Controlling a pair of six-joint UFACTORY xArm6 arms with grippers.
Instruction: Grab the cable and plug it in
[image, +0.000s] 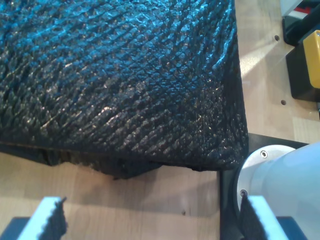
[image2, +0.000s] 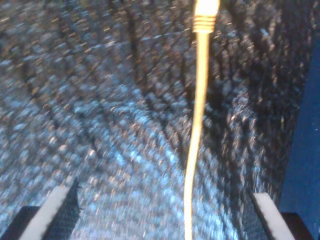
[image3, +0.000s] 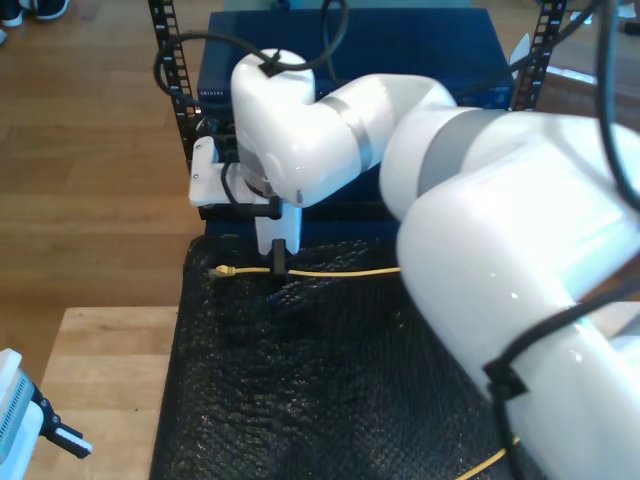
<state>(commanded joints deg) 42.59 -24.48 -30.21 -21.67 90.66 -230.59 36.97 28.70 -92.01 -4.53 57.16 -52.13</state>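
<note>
You are looking at the thin yellow cable (image3: 330, 271) lying flat on a crinkled black bubble-textured mat (image3: 300, 390), its long axis running across the exterior view, plug toward that view's left. My second hand (image2: 165, 212) is straddling it, fingers spread wide. My first hand (image: 150, 220) is hanging wide over the bare wooden worktop (image: 125, 200) beside the mat's edge.

My second gripper (image2: 165, 215) points straight down, jaws spread wide; my first gripper (image: 150, 220) is also agape.

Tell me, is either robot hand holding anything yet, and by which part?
Nothing is held. My second gripper has open fingers either side of the yellow cable, just behind its plug. My first gripper is open over bare table.
</note>
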